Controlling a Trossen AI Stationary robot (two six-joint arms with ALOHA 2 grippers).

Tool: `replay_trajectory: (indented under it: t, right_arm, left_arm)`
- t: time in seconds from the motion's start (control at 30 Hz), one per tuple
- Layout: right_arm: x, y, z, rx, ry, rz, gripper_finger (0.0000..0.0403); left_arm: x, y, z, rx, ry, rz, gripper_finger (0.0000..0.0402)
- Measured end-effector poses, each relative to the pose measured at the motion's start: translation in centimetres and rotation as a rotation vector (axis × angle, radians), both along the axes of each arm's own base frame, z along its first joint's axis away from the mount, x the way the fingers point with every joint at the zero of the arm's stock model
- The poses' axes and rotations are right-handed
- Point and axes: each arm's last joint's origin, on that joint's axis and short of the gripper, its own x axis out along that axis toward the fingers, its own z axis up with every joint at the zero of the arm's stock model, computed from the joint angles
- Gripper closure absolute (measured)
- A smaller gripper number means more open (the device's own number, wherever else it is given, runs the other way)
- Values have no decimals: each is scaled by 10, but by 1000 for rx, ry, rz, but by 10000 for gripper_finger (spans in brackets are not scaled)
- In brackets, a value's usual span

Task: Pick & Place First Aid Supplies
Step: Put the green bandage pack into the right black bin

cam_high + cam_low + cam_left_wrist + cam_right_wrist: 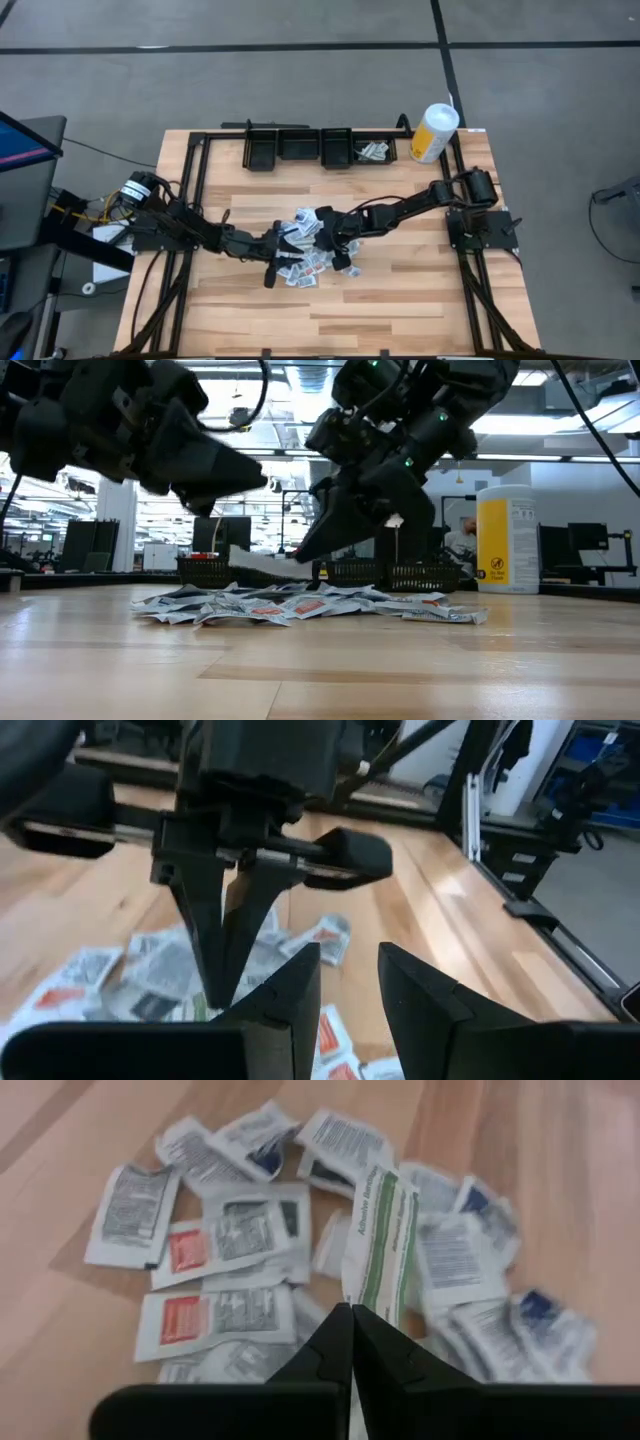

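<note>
Surface: pale wooden table (pixel 400 290) of butcher-block planks with a black frame along its edges.
Room: grey floor around the table; beyond its far edge, in the low view, an open hall with ceiling lights, screens and desks.
Far edge: a row of four black bins (pixel 320 147); the one nearest the far right corner holds a few packets; a white-and-yellow canister (pixel 434 132) stands upright at that corner.
Supplies: first aid packets (pixel 215 1320) lie in a loose overlapping heap at the table's middle; flat, square and oblong, white with grey print, some with red or blue patches.
Green-striped packet (pixel 380 1245): long, white, held up off the heap by the right fingertips.
Right gripper (pixel 351 1320): over the heap's middle, fingers pressed together, pinching the green-striped packet.
Left gripper (pixel 345 990): just beside the right one, over the heap's left side, fingers spread with a gap, holding nothing visible.
</note>
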Motion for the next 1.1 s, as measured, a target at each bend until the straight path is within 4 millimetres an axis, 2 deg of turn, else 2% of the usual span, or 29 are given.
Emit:
replay_trajectory:
  t: [0.27, 0.47, 0.7, 0.97, 1.1]
  right_arm:
    - [-7, -21, 19, -64, 14, -13, 403]
    - [-15, -52, 31, -100, 40, -62, 403]
    - [-32, -104, 48, -119, 73, -184, 403]
    - [-70, -175, 67, -119, 130, -387, 403]
    - [-92, -209, 76, -115, 128, -507, 403]
  left_arm:
    - [-6, 2, 23, 94, -97, 4, 298]
    - [-9, 12, 35, 188, -117, 40, 298]
    - [-7, 39, 38, 331, -70, 145, 298]
    - [-4, 88, 27, 395, 89, 329, 298]
    - [-4, 106, 22, 385, 147, 397, 298]
